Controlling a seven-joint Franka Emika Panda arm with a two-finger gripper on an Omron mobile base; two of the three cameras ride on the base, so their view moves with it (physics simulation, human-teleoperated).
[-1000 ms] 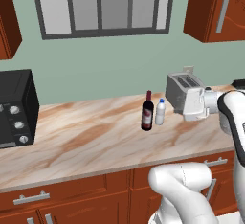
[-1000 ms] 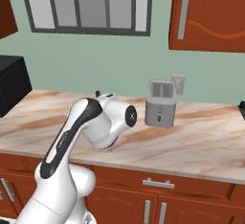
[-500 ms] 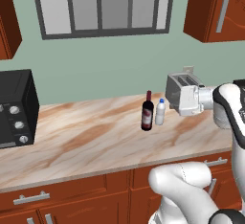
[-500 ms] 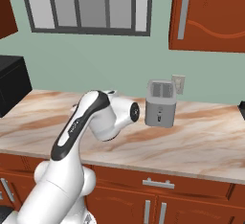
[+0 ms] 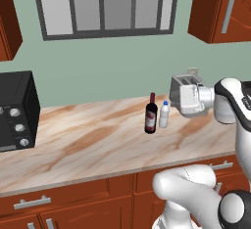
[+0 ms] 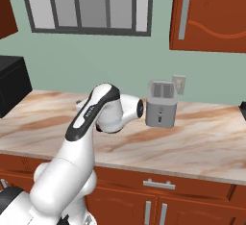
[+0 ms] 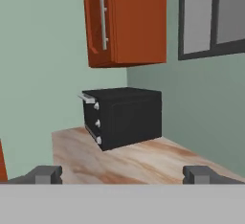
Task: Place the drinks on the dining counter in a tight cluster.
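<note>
Right now I see the marbled counter (image 5: pixel 98 145) running wide across the left base view, with the black oven (image 5: pixel 14 110) at its far left and the silver toaster (image 5: pixel 188 95) toward the right, against the green wall. Between them, just left of the toaster, the dark wine bottle (image 5: pixel 151 114) stands upright, neck to the ceiling, maroon label facing me. The small white bottle (image 5: pixel 164 115) with its blue cap stands upright too, just beside the wine bottle on its right; I cannot tell whether they touch. My gripper (image 7: pixel 123 174) looks along the counter at the oven, and its two dark fingertips (image 7: pixel 47 174) stand spread wide with nothing between them. Neither bottle lies near the fingers.
</note>
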